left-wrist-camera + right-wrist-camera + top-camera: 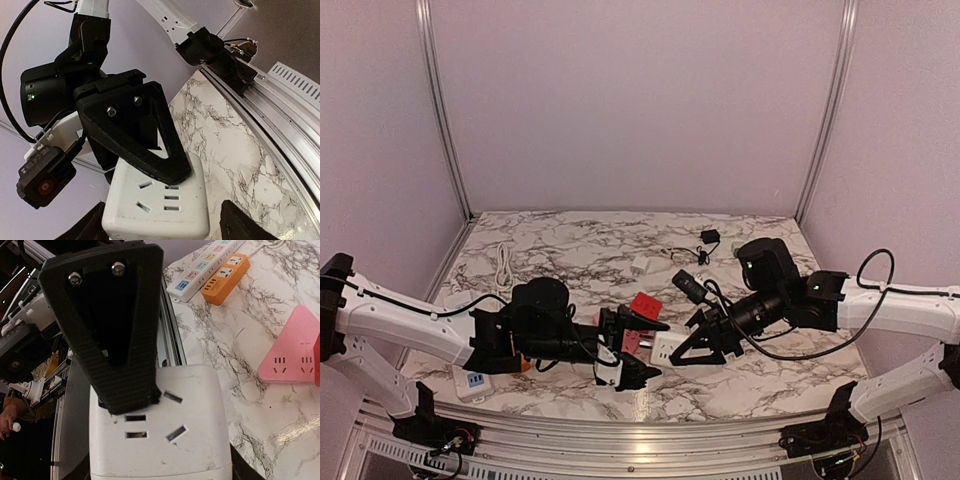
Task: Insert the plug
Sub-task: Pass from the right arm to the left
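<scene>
**Gripping the socket cube from one side, plug lying far back**

The right gripper (686, 342) is clamped on a white socket cube (195, 450). One black triangular finger (110, 330) lies flat across the socket face, its tip ending just beside the slots. The opposite finger sits behind the cube and is mostly hidden.

The left gripper (648, 352) meets the cube from the other side with its fingers (240, 226) spread apart. They stand on either side of the cube's near end. In the left wrist view a strip of marble shows between the cube and one of them, so they are not closed on it. The two grippers point at each other, near the front middle of the marble table (570, 235).

Just beside the cube, toward the back, lie a pink triangular socket block (295, 347) and a red block (645, 305). Whether these two touch cannot be told.

Farther out on the left arm's side, an orange power strip (225, 272) lies alongside a white power strip (205, 262) with coloured sockets, close to the front edge. A coiled white cable (503, 262) rests toward the back left.

What looks like a small black plug (710, 237) lies near the back right of the table with a thin cord (672, 252) trailing from it. It is well apart from both grippers and from the cube, and it is held by neither.
</scene>
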Robot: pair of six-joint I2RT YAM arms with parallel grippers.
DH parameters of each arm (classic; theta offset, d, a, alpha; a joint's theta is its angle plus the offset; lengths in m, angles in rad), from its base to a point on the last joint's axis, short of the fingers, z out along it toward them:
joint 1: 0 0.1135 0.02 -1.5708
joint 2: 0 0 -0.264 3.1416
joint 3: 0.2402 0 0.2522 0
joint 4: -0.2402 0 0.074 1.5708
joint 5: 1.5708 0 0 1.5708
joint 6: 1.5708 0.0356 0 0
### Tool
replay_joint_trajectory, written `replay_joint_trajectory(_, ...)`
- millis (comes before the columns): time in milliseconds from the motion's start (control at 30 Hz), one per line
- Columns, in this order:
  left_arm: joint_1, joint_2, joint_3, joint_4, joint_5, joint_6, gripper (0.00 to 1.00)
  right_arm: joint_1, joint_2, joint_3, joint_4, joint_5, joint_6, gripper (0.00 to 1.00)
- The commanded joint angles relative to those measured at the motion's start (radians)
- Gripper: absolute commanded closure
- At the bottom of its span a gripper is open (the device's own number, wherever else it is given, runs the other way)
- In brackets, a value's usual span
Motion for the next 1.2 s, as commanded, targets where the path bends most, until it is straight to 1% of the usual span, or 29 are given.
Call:
replay_joint_trajectory(0, -0.009, 0.023, 0.029, -0.022, 0.005, 0.004, 0.28, 0.007, -0.017, 0.016, 0.087, -0.056, 0.010, 0.64)
replay_joint_trajectory(100, -0.014, 0.029, 0.031, -0.027, 0.004, 0.005, 0.39, 0.007, -0.008, 0.012, 0.095, -0.070, 0.012, 0.64)
replay_joint_trajectory(300, -0.026, 0.040, 0.034, -0.032, -0.019, 0.002, 0.58, 0.008, -0.019, -0.017, 0.195, -0.110, 0.074, 0.63)
replay_joint_trajectory(367, -0.029, 0.041, 0.037, -0.033, -0.036, -0.002, 0.62, 0.007, -0.019, -0.025, 0.241, -0.114, 0.097, 0.60)
replay_joint_trajectory(633, -0.034, 0.063, 0.059, -0.025, -0.158, -0.105, 0.67, 0.007, -0.061, -0.076, 0.372, -0.049, 0.181, 0.33)
replay_joint_trajectory(767, -0.034, 0.058, 0.030, 0.030, -0.200, -0.148, 0.68, 0.008, -0.086, -0.104, 0.435, 0.009, 0.228, 0.24)
replay_joint_trajectory(1000, -0.036, 0.037, -0.018, 0.114, -0.232, -0.174, 0.67, 0.007, -0.096, -0.166, 0.571, 0.067, 0.324, 0.18)
replay_joint_trajectory(1167, -0.036, 0.022, -0.040, 0.139, -0.251, -0.178, 0.67, 0.007, -0.084, -0.218, 0.698, 0.078, 0.389, 0.19)
